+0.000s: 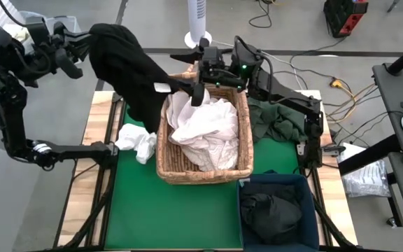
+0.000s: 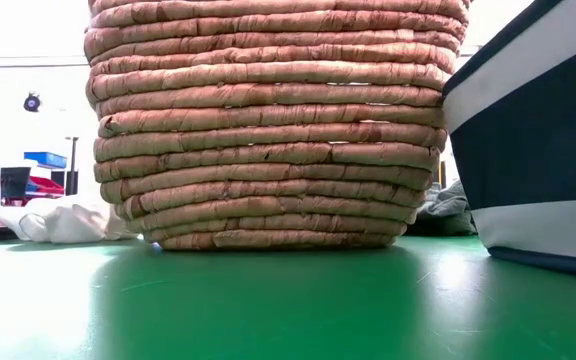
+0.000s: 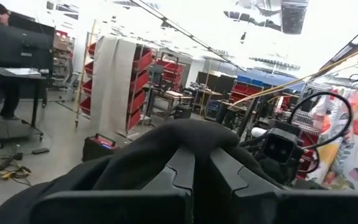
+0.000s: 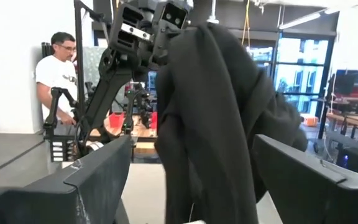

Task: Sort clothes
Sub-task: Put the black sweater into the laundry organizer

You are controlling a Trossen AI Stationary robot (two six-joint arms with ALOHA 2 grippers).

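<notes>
Up off the table's far left corner, the left gripper [image 1: 89, 43] is clamped tight on a black garment [image 1: 128, 70], fingers pressed together with cloth bunched over them in the left wrist view [image 3: 185, 146]. That garment hangs down from there as a long dark drape, its lower end reaching the rim of the wicker basket [image 1: 165, 166].

Over the far edge of the basket sits the right gripper [image 1: 196, 87], fingers spread wide apart, with the black garment dangling between them in its own wrist view [image 4: 213, 118]. Can't tell if it's actually touching the cloth.

Inside the basket there's a heap of white clothes [image 1: 205, 129]. Another crumpled white piece [image 1: 136, 142] lies on the green mat [image 1: 180, 217] just beside the basket's left side. A dark green garment [image 1: 275, 120] is piled on the mat to the basket's right, under the right arm. Near the front right, a dark blue bin [image 1: 312, 192] holds a black garment [image 1: 271, 213].

A person [image 4: 56, 71] in a white shirt stands in the background. No readable labels or writing anywhere that I can make out.
</notes>
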